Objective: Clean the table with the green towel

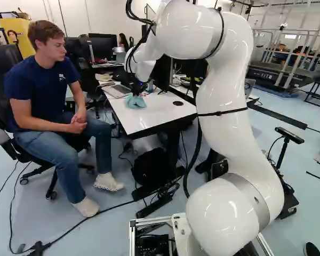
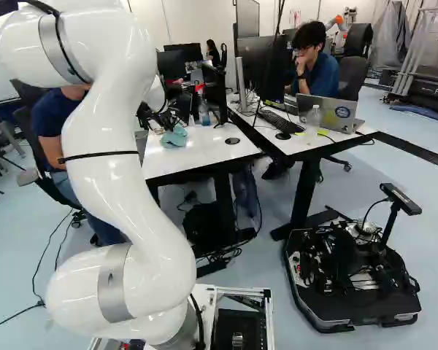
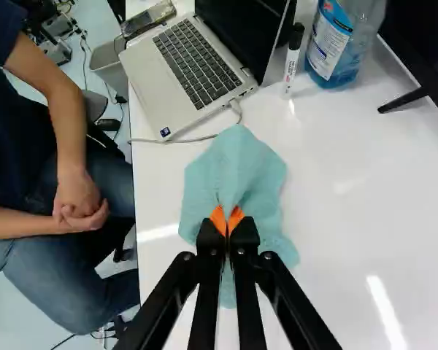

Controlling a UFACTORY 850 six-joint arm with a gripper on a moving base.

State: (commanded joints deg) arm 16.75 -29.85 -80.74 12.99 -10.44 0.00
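- Clenched claw [image 3: 227,232], with a fold of the green towel [image 3: 237,164] pinched tight between two orange pads [image 3: 217,217].
- Towel down on the white counter [image 3: 350,219], near a long edge, spread out around the claw in soft bumps and folds.
- Likely very light, so easy to lift and easy to drag.
- Soft and floppy, with no stiff part to push with. Likely to bunch up under a hard shove.
- Not easy to break. Fine to squeeze firmly.
- Wet or dry? Not possible to tell from here.
- Good place to hold: the thick fold near the middle, just like now. Best to leave plenty of cloth loose on all sides for wiping.
- Bad place to hold: a thin corner. Likely to slip out or trail behind like a tail.
- Next, press down a little and slide slowly, to keep the cloth flat and the hard claw off the shiny top.
- Watch out for the laptop [image 3: 193,69] and its thin cord [image 3: 182,140], just beside the towel. Easy to snag with a loose flap.
- Go gently near the marker [image 3: 293,58] and the bottle [image 3: 332,47], both upright and maybe easy to tip.
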